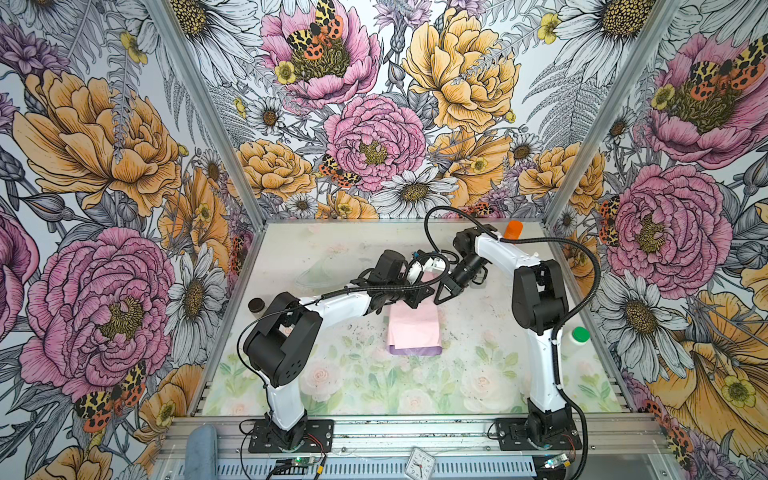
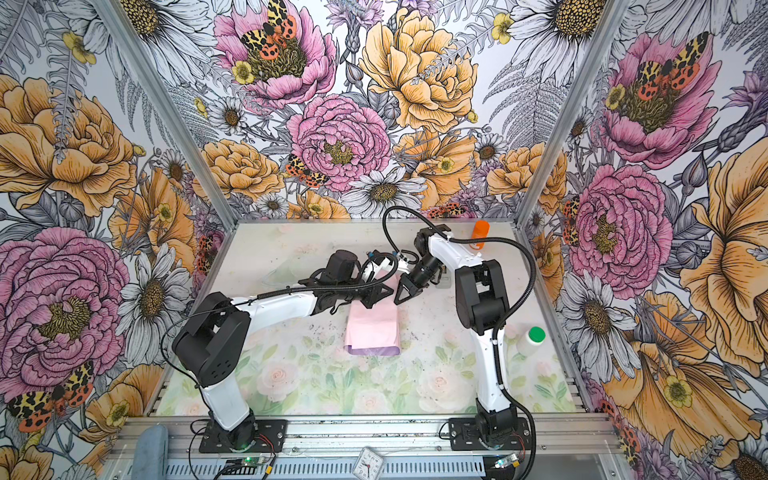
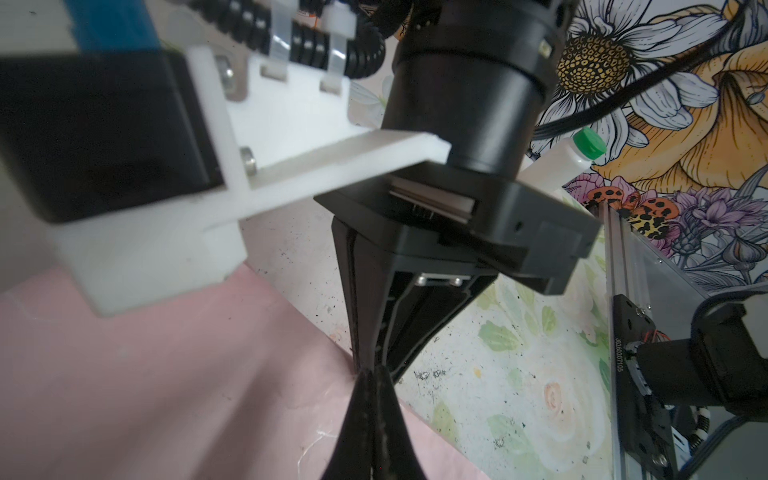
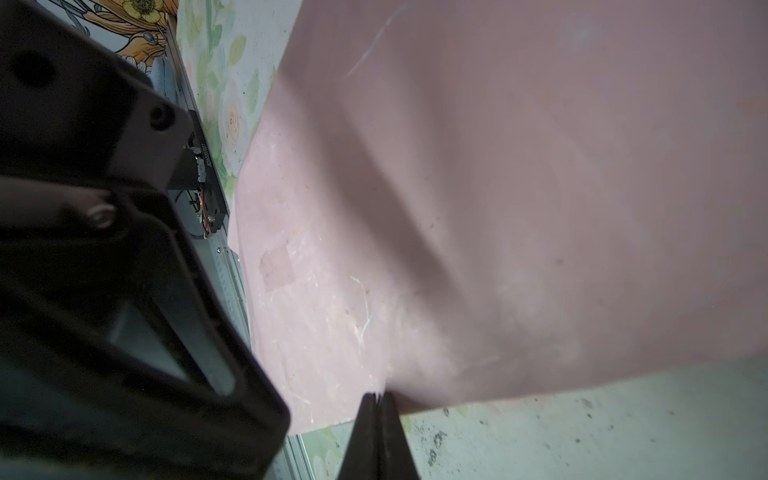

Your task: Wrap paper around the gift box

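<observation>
Seemingly left pincer (image 3: pixel 371 376) and right pincer (image 4: pixel 378 397) pinch the paper (image 1: pixel 414 328), its edge arm-hidden.

Whether the box lies under the paper (image 1: pixel 413 330) cannot be told. In both top views the left arm (image 1: pixel 345 301) covers the paper's far end. A clock (image 1: pixel 419 463) at the near edge is cut off. A dark round thing (image 1: pixel 256 305) at the left is too small to identify. The right arm (image 1: pixel 498 251) hides the base of an orange thing (image 1: pixel 514 230), far right. In the right wrist view a black body (image 4: pixel 124 270) is blurred and the paper runs off the frame.
</observation>
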